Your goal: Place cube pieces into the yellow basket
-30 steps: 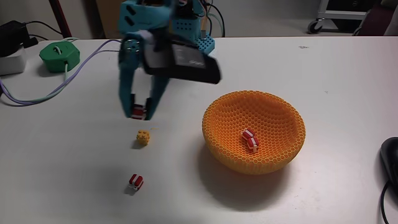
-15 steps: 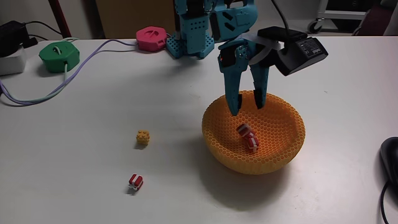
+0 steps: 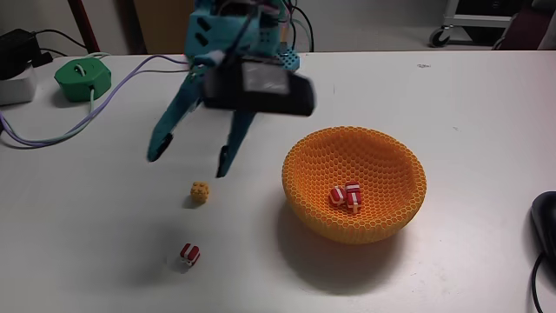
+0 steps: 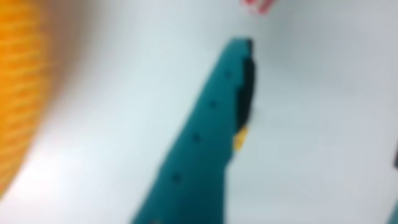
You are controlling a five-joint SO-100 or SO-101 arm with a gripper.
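**Empty gripper above the bench, three cubes in the basket**

In the fixed view the teal gripper (image 3: 188, 165) hangs over the white bench (image 3: 104, 235), toward its far left part, with the two fingers spread wide and nothing between them. One fingertip (image 3: 155, 156) points down to the left, the other ends just above and to the right of the yellow cube (image 3: 200, 192) — apart from it, not touching. A black camera box (image 3: 265, 87) rides on the wrist, motion-blurred.

The yellow basket (image 3: 382, 148) stands right of the middle of the bench. Inside it, on the bottom, three red-and-white cubes (image 3: 345, 196) lie touching each other. A fourth red-and-white cube (image 3: 190, 254) sits on the bare bench near the front edge, below the yellow cube and well apart from the basket.

At the far left corner a green puck (image 3: 83, 77) rests on the bench with a pale cable (image 3: 87, 122) running from it toward the left edge.

The wrist view is heavily blurred: one teal finger (image 4: 205, 143) runs diagonally across the white surface, the orange-yellow of the basket (image 4: 18, 93) fills the left edge, a speck of yellow (image 4: 239, 138) shows just beside the finger, and a red smudge (image 4: 256, 5) sits at the top edge — too blurred to tell more.
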